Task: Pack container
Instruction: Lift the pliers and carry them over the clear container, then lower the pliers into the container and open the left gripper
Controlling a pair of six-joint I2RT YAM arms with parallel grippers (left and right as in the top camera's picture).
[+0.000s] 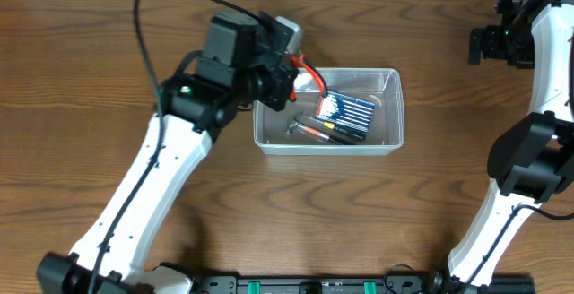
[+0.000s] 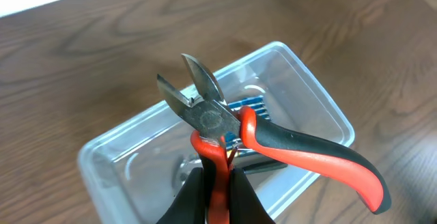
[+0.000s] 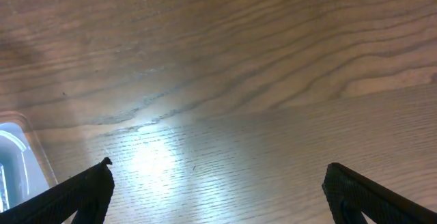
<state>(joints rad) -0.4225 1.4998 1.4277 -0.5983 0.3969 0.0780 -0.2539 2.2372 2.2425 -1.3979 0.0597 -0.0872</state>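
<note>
- Table [image 1: 108, 79]: brown wood-grain surface that fills all three views.
- Container [image 1: 329, 110]: clear rectangular tub with rounded corners. It stands upright on the table just off the centre of the overhead view, toward 2 o'clock, with its long sides running from 9 to 3 o'clock.
- Contents: a blue card pack [image 1: 345, 108] lies tilted in the middle of the tub. A red-and-black tool [image 1: 334, 133] lies flat along the 6 o'clock wall. A small metal piece at the tool's 9 o'clock end is a hammer head.
- Left gripper [image 2: 217, 183]: clamped on one handle of the cutting pliers [image 2: 212, 118] and positioned at the container's 10 o'clock corner in the overhead view.
- Cutting pliers: red-and-black handles. In the left wrist view the steel blades point toward 11 o'clock and are slightly parted. The free handle sweeps out toward 4 o'clock, above the open tub. The pictures do not show whether the pliers touch the rim.
- Right gripper [image 3: 218, 164]: its two dark fingers [image 3: 82, 186] are spread wide with only bare wood between them, holding nothing. In the overhead view it sits near the table's 2 o'clock edge, well apart from the container. One container corner shows at 9 o'clock in the right wrist view.
</note>
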